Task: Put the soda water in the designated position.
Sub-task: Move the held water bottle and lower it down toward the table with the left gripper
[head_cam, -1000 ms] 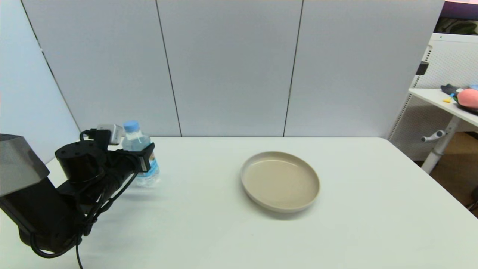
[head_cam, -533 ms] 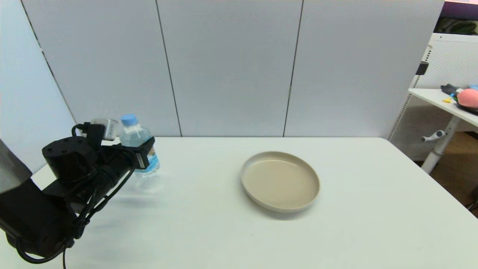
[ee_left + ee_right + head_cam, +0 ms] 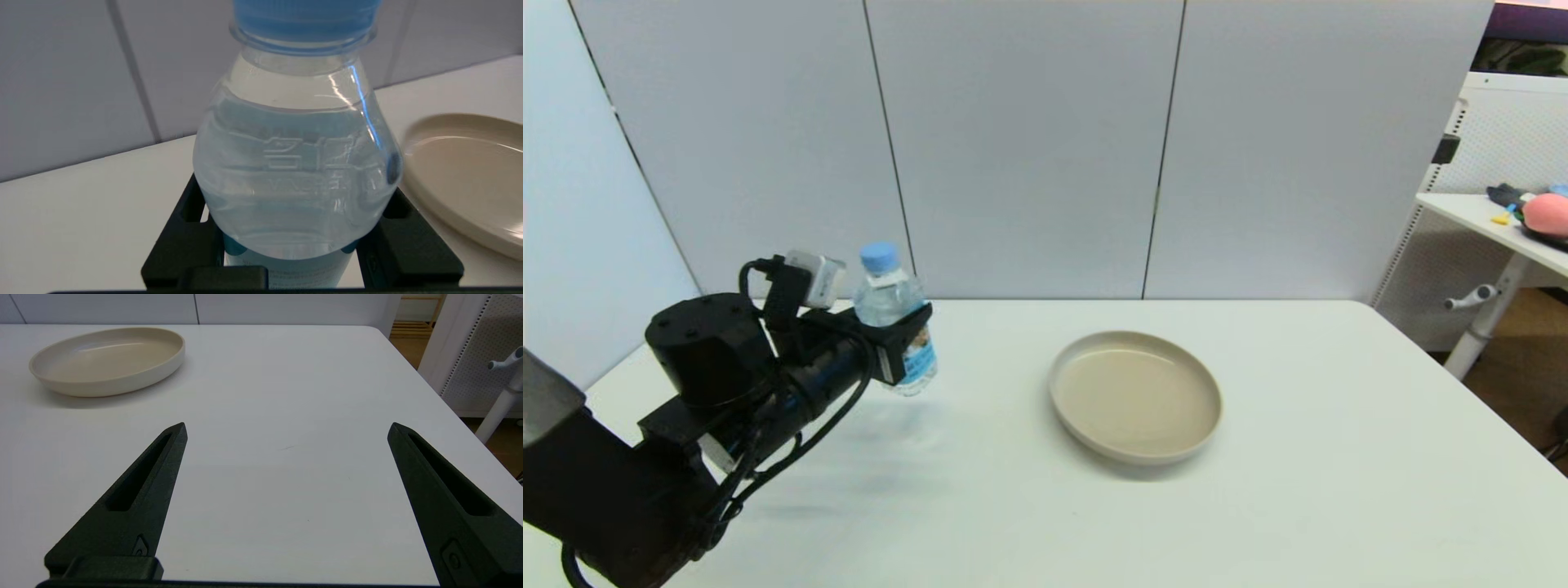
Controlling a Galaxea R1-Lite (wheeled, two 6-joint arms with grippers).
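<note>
**A:** Start big — your white worktop (image 3: 1258, 506), with the beige plate (image 3: 1136, 397) near its middle and nothing on it. Where's the soda water bottle (image 3: 892, 314)?

**B:** Off the worktop, up in the air to your left of the plate. Your left pincer (image 3: 903, 343) is clamped on the bottle's labelled body, long axis close to upright, blue cap on top.

**A:** And the next move?

**B:** I'd judge the plate is the target; it lies to the bottle's right, well apart — so you'd carry rightward, then lower.

**A:** The right pincer (image 3: 286, 433)?

**B:** Spread wide over bare worktop, gripping nothing, on the plate's far side from the bottle.
</note>
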